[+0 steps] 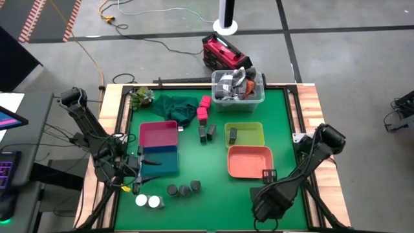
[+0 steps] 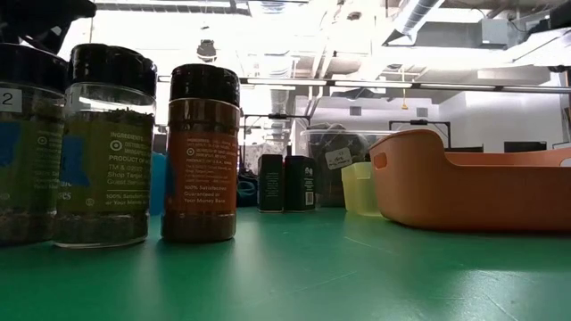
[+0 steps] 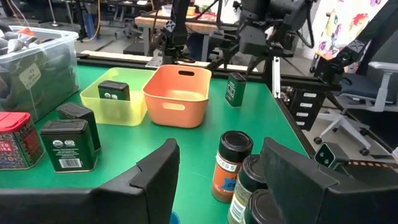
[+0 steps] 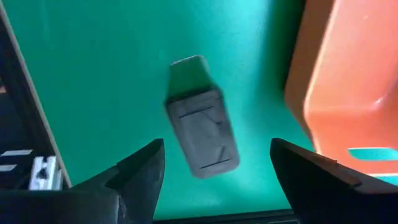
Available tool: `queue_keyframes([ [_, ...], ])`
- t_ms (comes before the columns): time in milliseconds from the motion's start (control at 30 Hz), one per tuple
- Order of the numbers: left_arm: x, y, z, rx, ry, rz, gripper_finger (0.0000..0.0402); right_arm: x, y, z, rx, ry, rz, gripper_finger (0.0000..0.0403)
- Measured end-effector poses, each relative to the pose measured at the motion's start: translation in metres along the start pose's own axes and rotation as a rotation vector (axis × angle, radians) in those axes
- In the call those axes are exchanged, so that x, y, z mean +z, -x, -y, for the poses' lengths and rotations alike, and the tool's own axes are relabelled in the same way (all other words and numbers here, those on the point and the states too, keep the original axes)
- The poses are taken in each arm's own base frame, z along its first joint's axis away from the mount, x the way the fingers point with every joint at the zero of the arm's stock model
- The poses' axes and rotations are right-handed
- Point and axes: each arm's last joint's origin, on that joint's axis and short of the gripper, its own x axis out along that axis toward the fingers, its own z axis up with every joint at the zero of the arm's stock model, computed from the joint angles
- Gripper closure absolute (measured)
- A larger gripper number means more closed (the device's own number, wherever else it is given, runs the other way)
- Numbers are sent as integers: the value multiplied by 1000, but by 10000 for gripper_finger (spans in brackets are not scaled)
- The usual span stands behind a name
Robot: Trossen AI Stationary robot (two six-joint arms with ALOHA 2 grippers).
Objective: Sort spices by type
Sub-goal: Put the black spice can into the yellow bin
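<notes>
With its fingers spread, the right end effector should centre over the dark tin near the orange tray before closing.

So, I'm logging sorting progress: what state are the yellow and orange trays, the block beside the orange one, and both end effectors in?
Yellow-green plastic tray: holds one dark grey rectangular tin.
Orange plastic tray: empty.
Loose dark grey rectangular block: standing on the mat beside the orange tray, not gripped.
Right end effector: open, above the loose block.
Left end effector: open, holding nothing.
</notes>
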Motion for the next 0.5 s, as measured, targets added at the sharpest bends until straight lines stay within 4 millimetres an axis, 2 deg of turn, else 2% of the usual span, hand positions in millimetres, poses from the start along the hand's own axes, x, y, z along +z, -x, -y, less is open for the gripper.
queue_keyframes([
  [500,-1,0,0,1,0,-4,186,1,-38,0,21,100,27,90],
])
